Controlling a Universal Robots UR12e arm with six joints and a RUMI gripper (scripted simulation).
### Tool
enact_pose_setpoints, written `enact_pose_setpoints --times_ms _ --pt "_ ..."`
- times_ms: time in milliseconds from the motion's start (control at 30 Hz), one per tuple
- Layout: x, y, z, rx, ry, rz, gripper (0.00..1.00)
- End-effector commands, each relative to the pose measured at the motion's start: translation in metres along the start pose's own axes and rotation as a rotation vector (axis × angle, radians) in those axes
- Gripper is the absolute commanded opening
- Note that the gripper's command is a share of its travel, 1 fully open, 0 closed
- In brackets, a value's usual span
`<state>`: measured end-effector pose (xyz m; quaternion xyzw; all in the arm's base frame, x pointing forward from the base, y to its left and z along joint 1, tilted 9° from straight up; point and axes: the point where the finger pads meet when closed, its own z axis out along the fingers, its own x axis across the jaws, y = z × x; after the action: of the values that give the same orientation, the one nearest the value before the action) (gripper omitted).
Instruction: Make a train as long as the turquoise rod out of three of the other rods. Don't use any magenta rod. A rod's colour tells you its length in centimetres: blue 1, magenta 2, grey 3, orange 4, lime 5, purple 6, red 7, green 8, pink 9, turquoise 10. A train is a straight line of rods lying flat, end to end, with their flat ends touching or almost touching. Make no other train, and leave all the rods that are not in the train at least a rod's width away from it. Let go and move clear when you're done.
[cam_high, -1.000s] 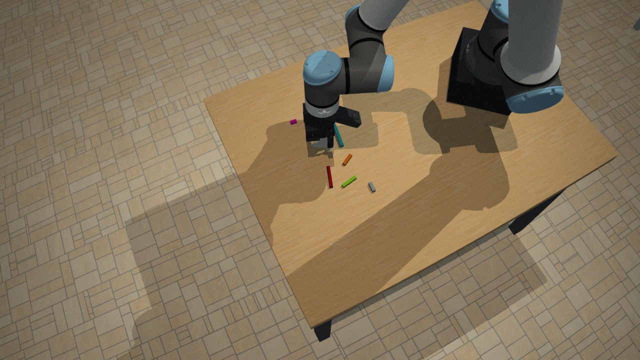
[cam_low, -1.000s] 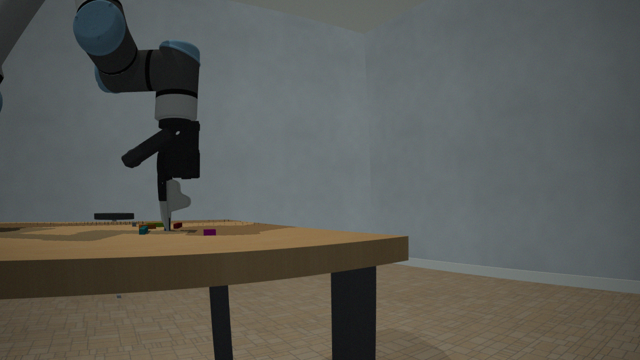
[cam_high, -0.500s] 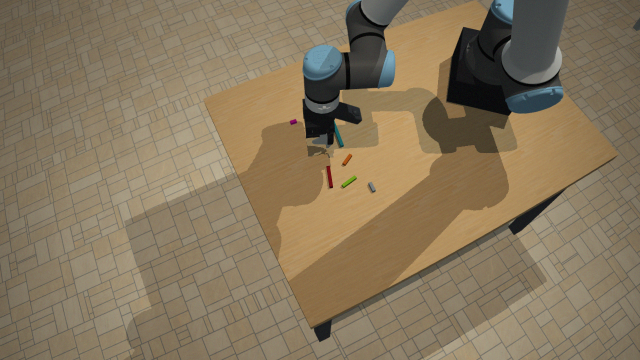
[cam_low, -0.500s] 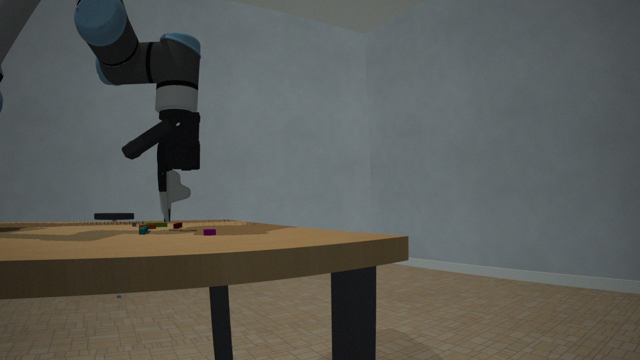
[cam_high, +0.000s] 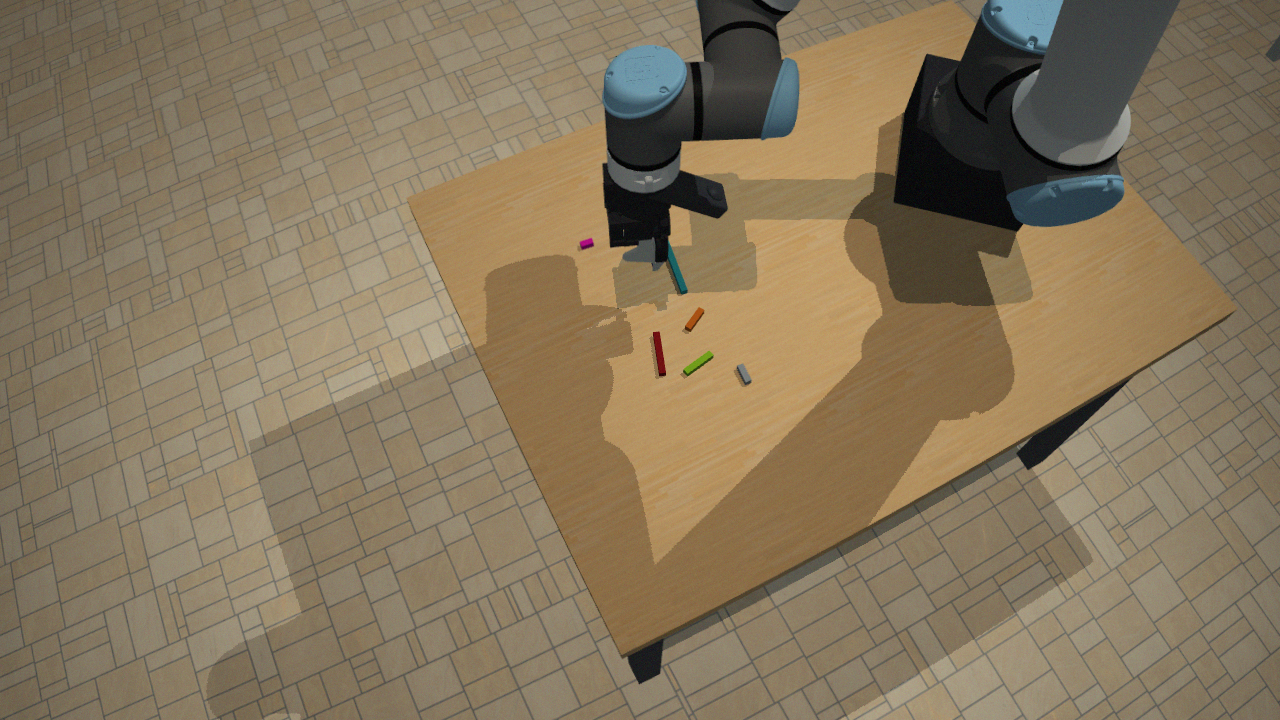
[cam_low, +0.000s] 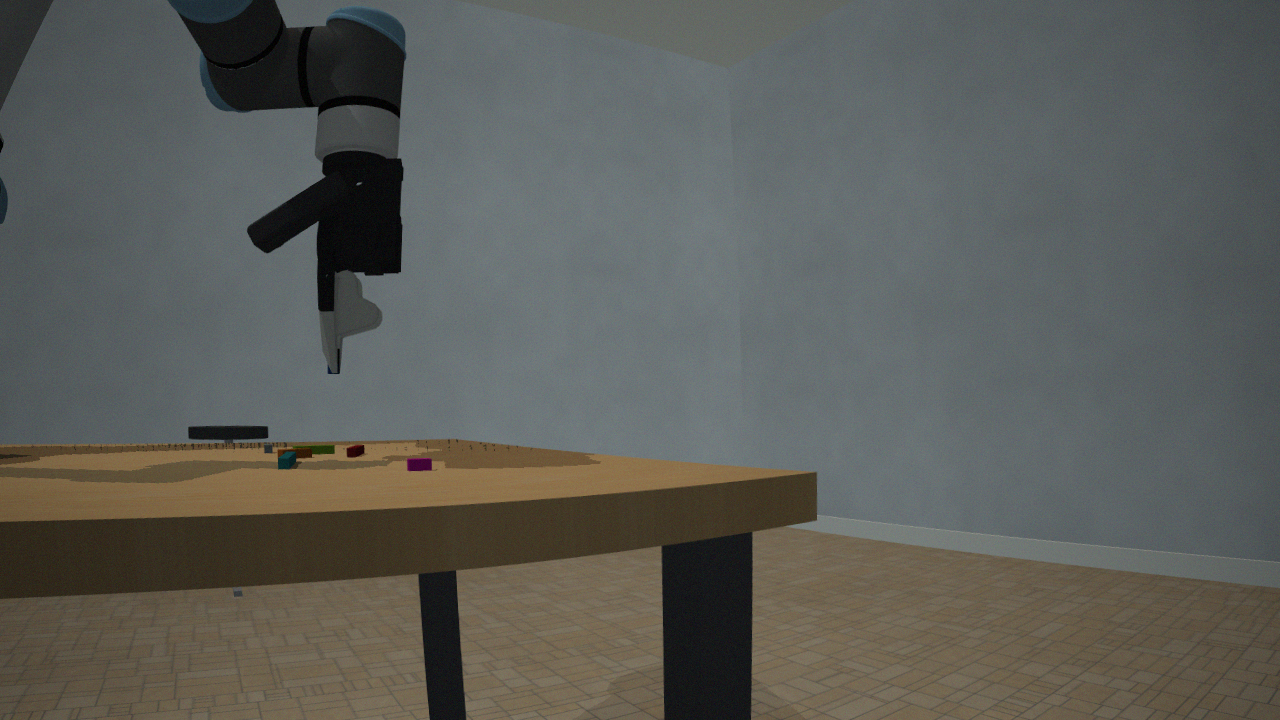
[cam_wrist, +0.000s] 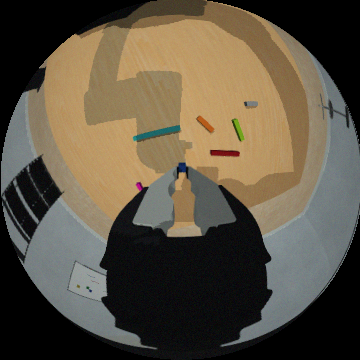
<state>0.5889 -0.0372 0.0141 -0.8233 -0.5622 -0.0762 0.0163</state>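
Note:
My gripper (cam_wrist: 182, 167) is shut on a small blue rod (cam_wrist: 182, 167) and holds it well above the table, as the side view shows (cam_low: 332, 365). The turquoise rod (cam_high: 676, 272) lies on the table just below and beside the gripper; it also shows in the wrist view (cam_wrist: 157, 133). The orange rod (cam_high: 693, 318), the red rod (cam_high: 658, 353), the lime rod (cam_high: 698, 362) and the grey rod (cam_high: 742, 374) lie apart from each other nearer the table's middle. A magenta rod (cam_high: 586, 242) lies to the left of the gripper.
The arm's black base (cam_high: 948, 152) stands at the back right of the table. A dark round disc (cam_low: 227, 432) shows at the table's far side in the side view.

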Motion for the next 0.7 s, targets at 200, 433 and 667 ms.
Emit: enact_pose_setpoints --times_ms 200,433,667 --pt "0.000 0.000 -0.012 0.000 0.000 0.000 0.00" --pt "-0.004 0.002 -0.012 0.000 0.000 -0.021 0.00" --pt "-0.028 0.013 -0.012 0.000 0.000 -0.145 0.00"
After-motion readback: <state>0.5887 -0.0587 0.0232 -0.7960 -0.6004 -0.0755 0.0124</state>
